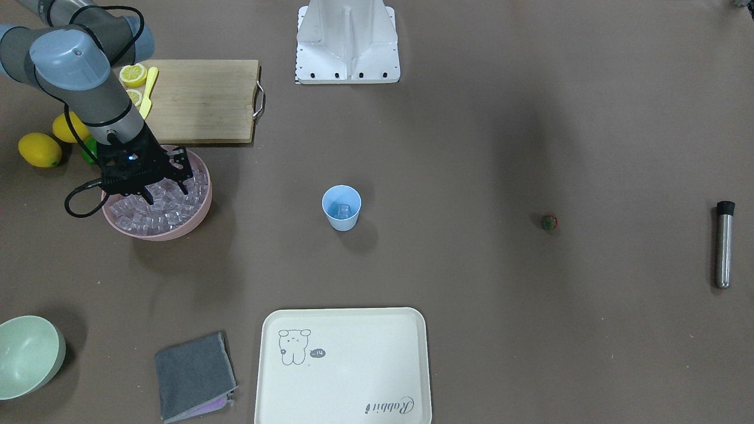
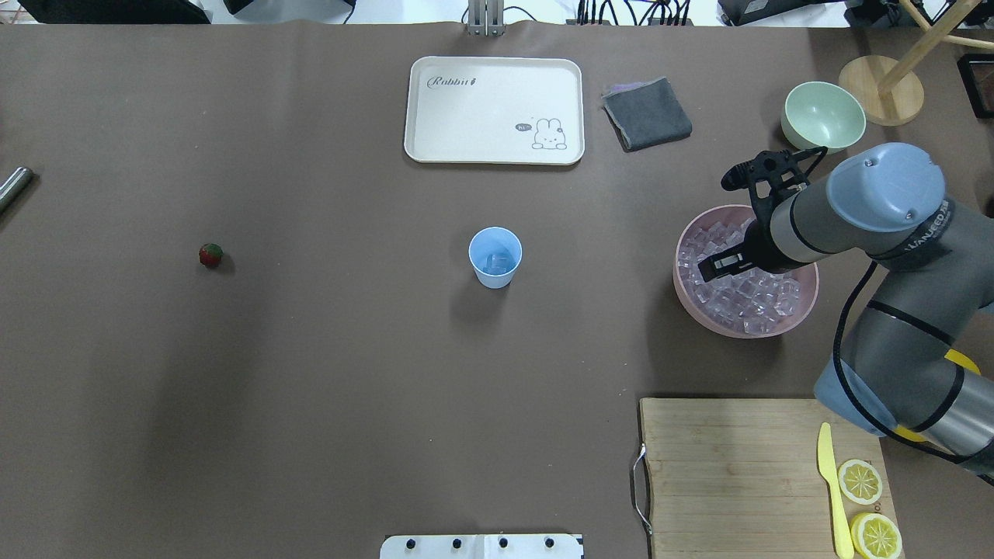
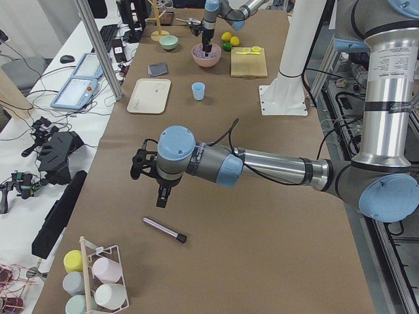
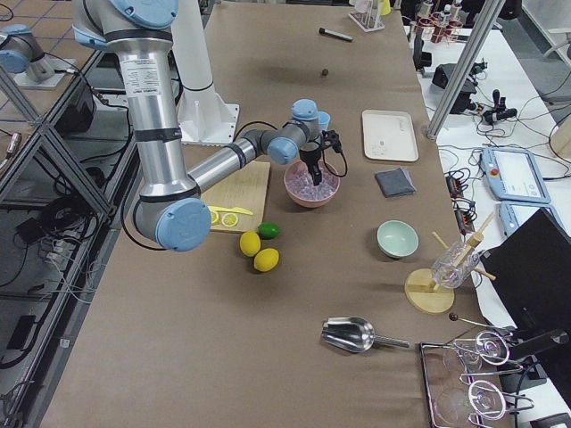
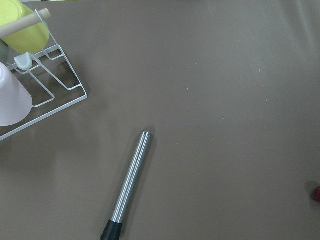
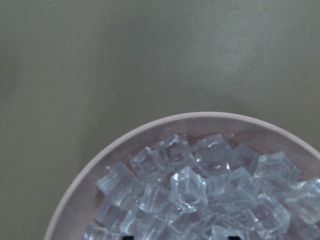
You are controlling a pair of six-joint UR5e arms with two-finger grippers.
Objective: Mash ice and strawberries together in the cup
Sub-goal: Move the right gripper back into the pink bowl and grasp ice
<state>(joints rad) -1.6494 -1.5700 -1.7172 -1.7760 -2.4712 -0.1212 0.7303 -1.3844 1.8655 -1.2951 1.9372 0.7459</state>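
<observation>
**Ice bowl with a hand over it, strawberry sitting out on its own**

Starting at the robot's edge of the bench, toward its right end, there's a wooden cutting board (image 1: pixel 200 100) with lemon slices (image 1: pixel 133 75) and a yellow knife (image 1: pixel 148 91) on it. Just past the board is the pink bowl (image 1: pixel 200 221) heaped with ice (image 1: pixel 159 215). The right hand (image 1: pixel 166 193) is over it with its fingers spread apart, tips just above the cubes and nothing gripped as far as I can see.

Mid-bench is the cup (image 1: pixel 341 209), upright, with a cube in the bottom. The strawberry (image 1: pixel 549 222) lies alone on the bare bench toward the left end. Right at that end is a metal stick (image 1: pixel 723 244) with a black cap. The left hand (image 3: pixel 161 201) hangs above it, wide open.

Along the far edge are a cream tray (image 1: pixel 365 353), a grey cloth (image 1: pixel 191 374) and, in the right corner, a green bowl (image 1: pixel 26 356).
</observation>
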